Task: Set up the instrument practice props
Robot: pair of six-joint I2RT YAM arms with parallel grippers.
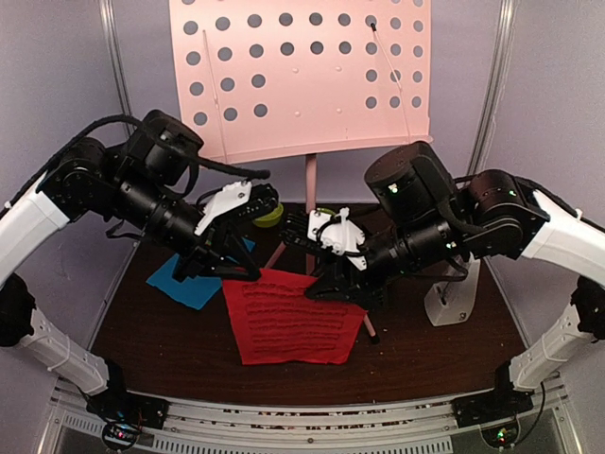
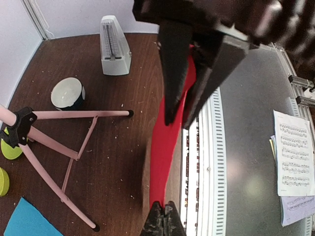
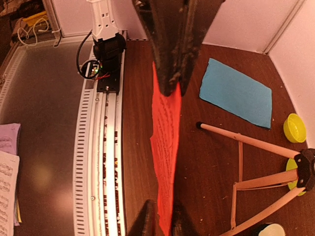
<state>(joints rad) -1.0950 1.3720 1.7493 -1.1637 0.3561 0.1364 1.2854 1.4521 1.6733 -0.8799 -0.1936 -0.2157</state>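
Note:
The red music sheet (image 1: 293,322) hangs between my two grippers, each holding a far corner, and it shows edge-on in both wrist views (image 2: 167,147) (image 3: 165,132). My left gripper (image 1: 248,274) (image 2: 164,206) is shut on its left corner. My right gripper (image 1: 317,291) (image 3: 164,209) is shut on its right corner. The blue sheet (image 1: 194,279) lies flat at the left. The pink music stand (image 1: 302,76) rises behind, with its tripod legs (image 2: 64,147) on the table. The white-grey metronome (image 1: 452,298) stands at the right.
A white bowl with a black base (image 2: 68,93) sits near the tripod. A green bowl (image 3: 294,128) and green plate (image 1: 269,216) lie by the stand's pole. A slotted metal rail (image 1: 302,430) runs along the near edge. Loose printed pages (image 2: 295,152) lie beyond it, off the table.

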